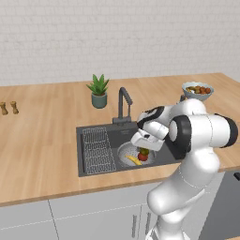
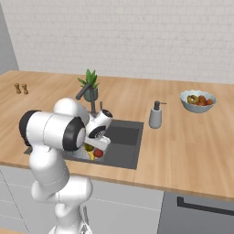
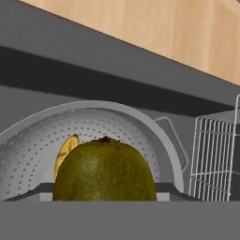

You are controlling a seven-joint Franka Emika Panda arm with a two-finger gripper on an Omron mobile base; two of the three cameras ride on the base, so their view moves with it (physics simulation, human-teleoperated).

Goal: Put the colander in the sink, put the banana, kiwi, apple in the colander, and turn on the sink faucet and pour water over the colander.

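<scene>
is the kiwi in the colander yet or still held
Held: in the hand view the kiwi sits between the gripper's fingertips, above the colander, where the banana already lies. The apple is in too.

a light wooden counter (image 1: 42,140) carries everything. the dark sink (image 1: 123,136) is set into its middle. a potted plant (image 1: 98,91) stands at 11 o'clock from the sink, two small brown shakers (image 1: 9,108) close together toward 9 o'clock, a grey soap dispenser (image 2: 156,115) just beside the sink at 3 o'clock, and a pale fruit bowl (image 1: 198,90) farther off at 2 o'clock.
</scene>
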